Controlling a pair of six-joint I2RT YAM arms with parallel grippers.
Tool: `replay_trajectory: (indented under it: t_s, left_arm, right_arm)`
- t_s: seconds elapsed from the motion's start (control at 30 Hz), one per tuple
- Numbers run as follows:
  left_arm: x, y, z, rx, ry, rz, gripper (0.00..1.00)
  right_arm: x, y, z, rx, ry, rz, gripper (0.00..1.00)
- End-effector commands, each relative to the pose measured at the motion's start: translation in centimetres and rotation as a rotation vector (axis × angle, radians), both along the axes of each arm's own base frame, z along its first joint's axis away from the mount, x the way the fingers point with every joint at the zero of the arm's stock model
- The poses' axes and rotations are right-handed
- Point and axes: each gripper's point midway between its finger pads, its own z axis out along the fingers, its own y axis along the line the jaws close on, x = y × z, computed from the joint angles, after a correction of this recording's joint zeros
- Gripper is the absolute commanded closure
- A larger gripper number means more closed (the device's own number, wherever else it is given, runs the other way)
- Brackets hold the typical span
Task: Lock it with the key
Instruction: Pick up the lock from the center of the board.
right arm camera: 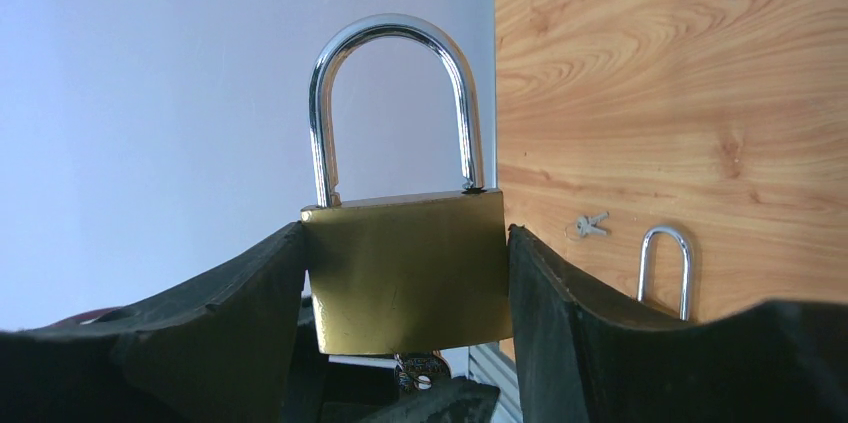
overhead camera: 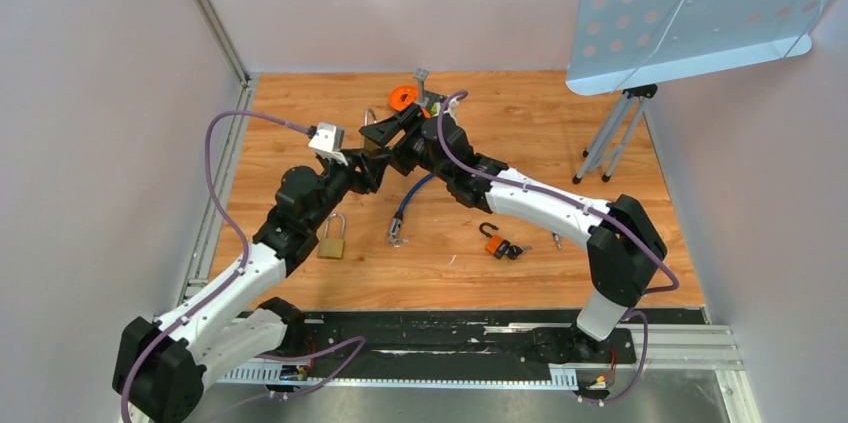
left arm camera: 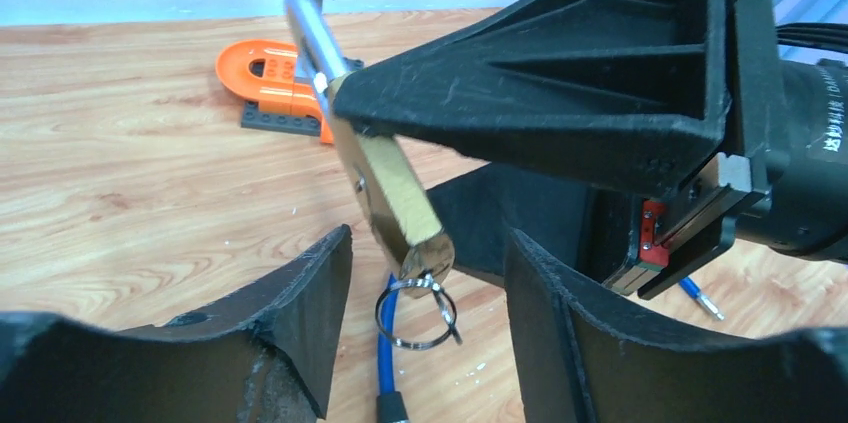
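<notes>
A brass padlock (right arm camera: 405, 273) with a steel shackle (right arm camera: 395, 93) is clamped by its body between my right gripper's fingers (right arm camera: 405, 233). It is held above the table's middle (overhead camera: 372, 135). In the left wrist view the padlock (left arm camera: 392, 178) hangs tilted, with a key (left arm camera: 428, 261) in its underside and a key ring (left arm camera: 415, 315) dangling from it. My left gripper (left arm camera: 428, 240) is open, one finger (left arm camera: 300, 313) on each side of the key and not touching it. The right gripper's body (left arm camera: 600, 73) fills the upper right of that view.
On the table lie a second brass padlock (overhead camera: 332, 240), a blue cable lock (overhead camera: 410, 198), an orange and black padlock (overhead camera: 500, 246), small loose keys (right arm camera: 590, 226) and an orange piece on bricks (overhead camera: 405, 96). A tripod (overhead camera: 615, 133) with a perforated plate (overhead camera: 700, 13) stands at the back right.
</notes>
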Motion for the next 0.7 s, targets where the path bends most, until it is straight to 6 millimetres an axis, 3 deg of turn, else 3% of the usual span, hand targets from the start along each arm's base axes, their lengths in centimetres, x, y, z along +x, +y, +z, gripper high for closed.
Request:
replay_trajectory:
  t_s: [0.0, 0.33, 0.43, 0.5, 0.57, 0.67]
  left_arm:
    - [1.3, 1.3, 2.8, -0.045, -0.086, 0.134, 0.42]
    - [1.1, 0.1, 2.8, -0.066, -0.129, 0.174, 0.63]
    - [1.4, -0.5, 2.1, -0.068, -0.111, 0.173, 0.62]
    - [1.4, -0.7, 1.9, -0.075, -0.104, 0.183, 0.53]
    - [1.5, -0.7, 1.7, -0.080, -0.101, 0.195, 0.50]
    - [1.6, -1.0, 1.6, -0.081, -0.101, 0.194, 0.51]
  right_arm:
    - [0.2, -1.5, 8.5, 0.224, -0.114, -0.106, 0.50]
    - [0.0, -0.9, 8.0, 0.218, -0.089, -0.113, 0.50]
    - [-0.2, -0.6, 8.4, 0.233, -0.096, -0.105, 0.50]
    - [-0.3, -0.4, 8.5, 0.238, -0.097, -0.098, 0.50]
    - [-0.4, -0.3, 8.5, 0.241, -0.099, -0.094, 0.50]
    - [-0.6, -0.2, 8.4, 0.240, -0.100, -0.094, 0.50]
